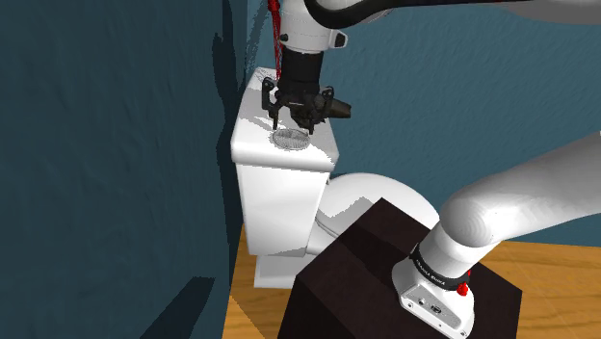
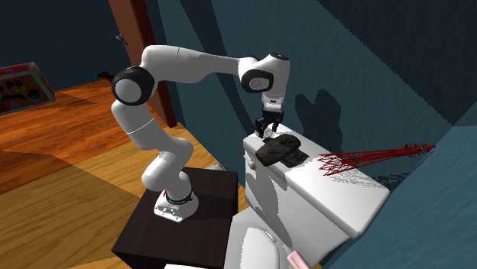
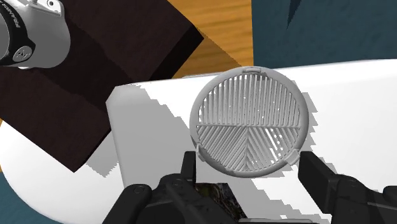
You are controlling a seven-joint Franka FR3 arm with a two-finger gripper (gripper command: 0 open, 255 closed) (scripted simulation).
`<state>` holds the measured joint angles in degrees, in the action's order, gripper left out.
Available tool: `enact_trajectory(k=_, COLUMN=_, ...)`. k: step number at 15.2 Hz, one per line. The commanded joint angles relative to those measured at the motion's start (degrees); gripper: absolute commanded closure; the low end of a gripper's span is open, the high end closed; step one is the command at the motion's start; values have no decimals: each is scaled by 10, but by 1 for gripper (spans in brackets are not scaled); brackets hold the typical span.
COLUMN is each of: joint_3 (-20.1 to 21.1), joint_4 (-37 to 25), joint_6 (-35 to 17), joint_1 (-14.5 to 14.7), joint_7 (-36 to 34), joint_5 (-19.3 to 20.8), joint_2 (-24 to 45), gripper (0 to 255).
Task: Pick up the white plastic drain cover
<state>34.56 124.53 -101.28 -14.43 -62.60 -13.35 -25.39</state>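
Observation:
A round white drain cover (image 3: 251, 121) with thin slats lies flat on the white toilet tank lid (image 3: 356, 95). In the shoulder view the drain cover (image 1: 291, 141) sits at the near end of the lid (image 1: 255, 144). My black gripper (image 1: 295, 119) hangs just above it, pointing down. Through the wrist camera the gripper (image 3: 252, 173) is open, its fingers (image 3: 316, 170) standing about as far apart as the cover is wide, and neither one touches it. In the second exterior view the gripper (image 2: 267, 131) hovers just behind a dark object (image 2: 279, 150) on the lid.
The toilet (image 1: 279, 207) stands against a blue wall (image 1: 106, 164), close on the shoulder view's left. My dark stand (image 1: 376, 279) sits beside the bowl on a wooden floor (image 1: 549, 265). A red wire-like thing (image 2: 367, 159) lies at the lid's far end.

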Motion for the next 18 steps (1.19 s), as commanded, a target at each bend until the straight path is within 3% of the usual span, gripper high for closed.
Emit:
enact_trajectory(k=1, joint_3=0, joint_4=1, joint_6=0, joint_1=0, joint_7=1, joint_5=0, joint_2=1, gripper=255)
enact_trajectory(k=18, joint_3=-16, joint_4=-123, joint_6=114, joint_1=-9, joint_7=-6, joint_5=14, joint_2=12, gripper=255)
